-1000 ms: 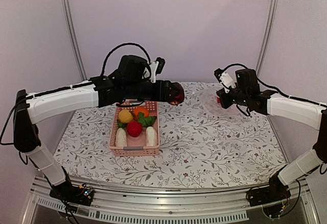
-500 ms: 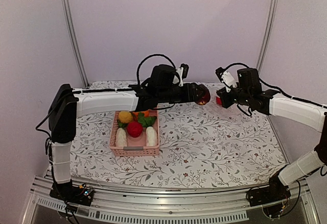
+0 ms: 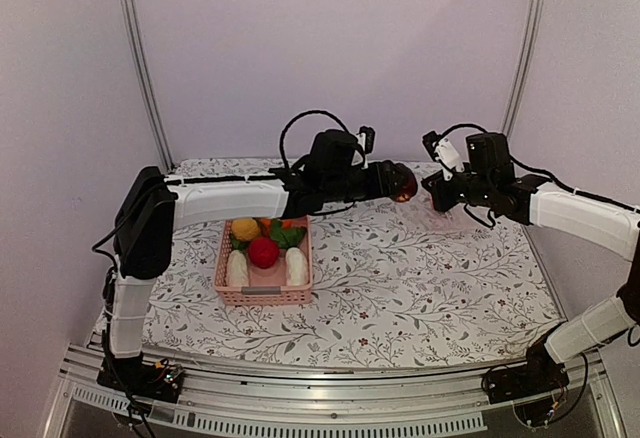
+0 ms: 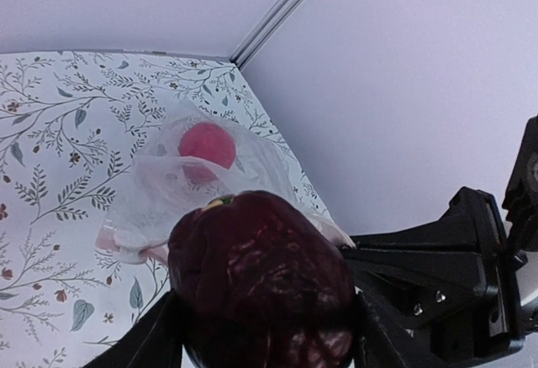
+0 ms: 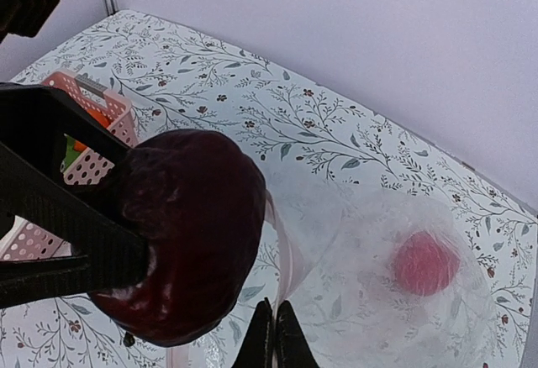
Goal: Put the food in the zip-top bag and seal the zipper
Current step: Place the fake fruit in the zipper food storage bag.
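Maroon food (image 4: 261, 280) in left hand (image 3: 403, 184), above zip-top bag (image 5: 370, 284).

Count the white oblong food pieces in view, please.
2: both lie in the pink basket, one along its left side, one along its right side. Others may be hidden under the fruit there.

Two arms, white link casings with black joint housings, left arm (image 3: 215, 198), right arm (image 3: 580, 213), looped black cables over each wrist, black angular finger brackets (image 4: 437, 288) with small silver screws, black bases.
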`<state>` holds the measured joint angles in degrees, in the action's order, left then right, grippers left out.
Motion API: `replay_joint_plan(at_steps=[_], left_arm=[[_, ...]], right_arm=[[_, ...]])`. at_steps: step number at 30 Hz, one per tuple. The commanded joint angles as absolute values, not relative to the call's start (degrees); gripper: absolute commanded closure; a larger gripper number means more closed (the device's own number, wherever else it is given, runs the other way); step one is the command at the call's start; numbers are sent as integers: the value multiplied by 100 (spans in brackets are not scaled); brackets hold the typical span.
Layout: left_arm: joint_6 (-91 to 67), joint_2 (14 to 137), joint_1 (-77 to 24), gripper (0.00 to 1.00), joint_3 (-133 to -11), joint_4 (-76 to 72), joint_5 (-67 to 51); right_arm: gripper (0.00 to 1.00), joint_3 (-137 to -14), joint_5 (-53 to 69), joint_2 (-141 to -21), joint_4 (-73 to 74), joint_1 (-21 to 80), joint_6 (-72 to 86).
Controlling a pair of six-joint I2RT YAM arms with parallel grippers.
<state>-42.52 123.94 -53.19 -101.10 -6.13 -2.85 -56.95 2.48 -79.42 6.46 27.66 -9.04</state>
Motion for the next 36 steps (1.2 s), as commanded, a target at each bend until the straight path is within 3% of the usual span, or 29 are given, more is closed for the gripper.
replay_joint_plan(at_steps=[1, 8, 17, 25, 30, 36], left_arm=[[-4245, 12643, -5503, 36, -10435, -483, -142], [-4120, 12540, -5773, 33, -10479, -544, 62], [-4062, 12430, -5927, 10, -10592, -435, 341], [-3711, 12124, -5932, 7, -10467, -1023, 306], [-3295, 11473, -5964, 7, -9887, -1409, 405], [-3056, 10694, -5907, 0, -9060, -1131, 1015]], right_arm=[[100, -5819, 394, -7738, 620, 2733, -831], [100, -5818, 212, -7753, 570, 2738, -787], [100, -5781, 211, -7625, 493, 2705, -723], [100, -5775, 439, -7547, 500, 2558, -604], [100, -5735, 407, -7489, 476, 2479, -654], [100, -5680, 375, -7492, 423, 2472, -785]])
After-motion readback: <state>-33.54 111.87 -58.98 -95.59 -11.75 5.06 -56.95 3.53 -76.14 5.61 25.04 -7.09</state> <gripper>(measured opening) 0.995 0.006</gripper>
